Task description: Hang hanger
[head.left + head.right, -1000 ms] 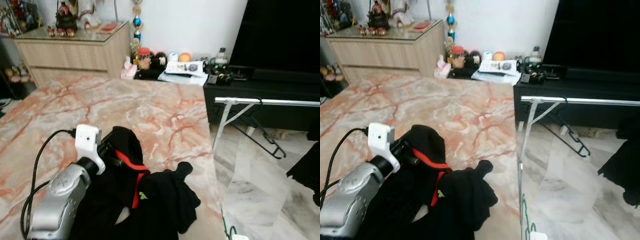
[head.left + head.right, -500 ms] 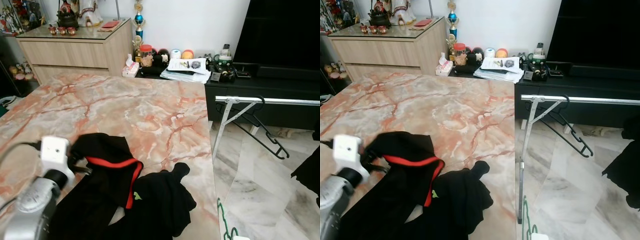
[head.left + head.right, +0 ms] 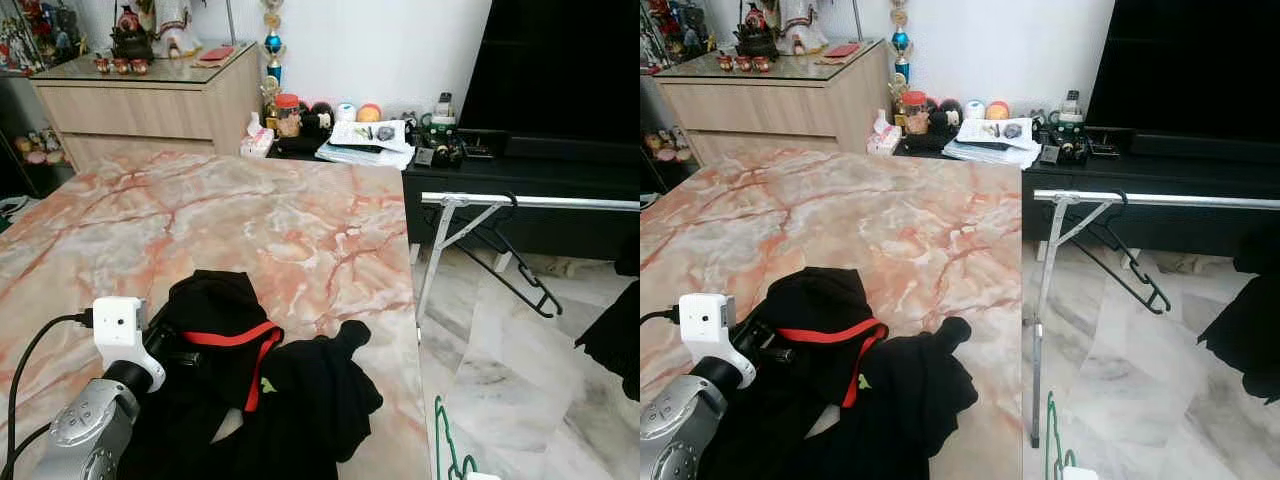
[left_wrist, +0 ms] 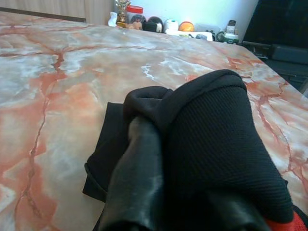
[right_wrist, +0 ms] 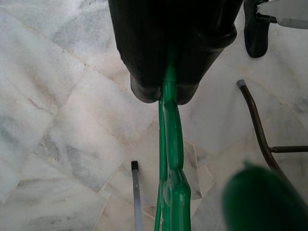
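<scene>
Marble-patterned worktop [image 3: 250, 210] in pink and white, carrying a heap of black clothing [image 3: 290, 400] at its near edge; one black garment [image 3: 215, 320] with a red-trimmed neckline is raised from the heap. The left gripper [image 4: 159, 159], at the end of the silver left arm [image 3: 90, 440] with its white wrist camera, is buried in this garment: in the left wrist view a black finger [image 4: 137, 178] lies under a fold of dark knit cloth, and whether the fingers are closed on the fabric or merely draped by it cannot be told. To the right of the worktop stands a metal clothes rail [image 3: 530, 203] over pale marble floor [image 3: 500, 370]; a black hanger [image 3: 515, 265] hangs from the rail near its left end, and a dark garment [image 3: 615, 330] hangs further right. The green hanger [image 5: 171, 178] is held low beside the worktop's right edge, its wire loops visible at the bottom of the head views [image 3: 447, 455]. In the right wrist view the right gripper [image 5: 168, 91] has its fingers closed upon the green hanger, which sticks up from them towards the camera. Background: a wooden sideboard [image 3: 150, 105] with ornaments, and a low black cabinet [image 3: 480, 180] bearing papers and small items.
</scene>
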`<state>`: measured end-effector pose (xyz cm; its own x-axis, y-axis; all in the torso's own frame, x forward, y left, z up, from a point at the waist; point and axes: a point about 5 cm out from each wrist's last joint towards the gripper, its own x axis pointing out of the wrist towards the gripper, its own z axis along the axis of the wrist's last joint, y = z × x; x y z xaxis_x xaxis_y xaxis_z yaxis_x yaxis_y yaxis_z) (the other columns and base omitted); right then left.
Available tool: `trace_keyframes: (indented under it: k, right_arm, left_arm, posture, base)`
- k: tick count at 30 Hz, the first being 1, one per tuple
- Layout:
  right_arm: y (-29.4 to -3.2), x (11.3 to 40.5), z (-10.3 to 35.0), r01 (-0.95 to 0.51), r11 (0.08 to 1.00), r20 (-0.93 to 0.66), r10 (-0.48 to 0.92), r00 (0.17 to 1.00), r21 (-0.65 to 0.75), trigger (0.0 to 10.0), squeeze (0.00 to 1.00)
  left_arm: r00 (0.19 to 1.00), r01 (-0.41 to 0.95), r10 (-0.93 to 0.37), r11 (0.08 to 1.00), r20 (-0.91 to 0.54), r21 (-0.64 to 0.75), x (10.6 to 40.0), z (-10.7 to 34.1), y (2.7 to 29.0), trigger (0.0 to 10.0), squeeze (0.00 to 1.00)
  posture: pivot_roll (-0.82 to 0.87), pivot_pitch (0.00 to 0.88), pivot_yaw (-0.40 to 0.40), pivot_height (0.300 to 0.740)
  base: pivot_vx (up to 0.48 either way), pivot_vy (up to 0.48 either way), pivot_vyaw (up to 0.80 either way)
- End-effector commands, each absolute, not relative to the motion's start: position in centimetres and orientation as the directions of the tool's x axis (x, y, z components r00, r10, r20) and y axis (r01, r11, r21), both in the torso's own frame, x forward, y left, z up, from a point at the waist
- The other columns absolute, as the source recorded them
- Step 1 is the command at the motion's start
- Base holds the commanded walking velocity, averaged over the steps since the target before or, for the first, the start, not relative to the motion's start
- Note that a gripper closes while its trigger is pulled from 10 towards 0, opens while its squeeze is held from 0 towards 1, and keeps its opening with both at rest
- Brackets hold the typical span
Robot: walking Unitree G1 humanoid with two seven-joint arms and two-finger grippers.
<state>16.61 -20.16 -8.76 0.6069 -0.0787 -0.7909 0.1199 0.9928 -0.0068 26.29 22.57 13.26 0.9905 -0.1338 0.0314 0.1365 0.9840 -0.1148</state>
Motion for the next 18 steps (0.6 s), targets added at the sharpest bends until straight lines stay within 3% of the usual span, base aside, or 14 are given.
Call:
trace_keyframes:
  k: [1,18]
  right_arm:
    - [-20.2,16.6,-8.7,0.117,0.993,-0.787,-0.08,0.611,-0.009,10.0,0.0]
    - [-20.2,16.5,-8.8,0.114,0.993,-0.79,-0.077,0.608,-0.009,10.0,0.0]
  left_arm:
    - [0.989,0.143,-0.138,0.981,0.053,-0.128,26.3,13.8,22.3,10.0,1.0]
    - [0.976,0.215,-0.218,0.974,-0.026,-0.067,24.8,12.6,21.8,10.0,1.0]
  posture:
    - [0.15,0.006,0.005,0.74]
    - [0.16,0.014,0.005,0.74]
  base:
    - [0.0,0.0,0.0]
    - [0.0,0.0,0.0]
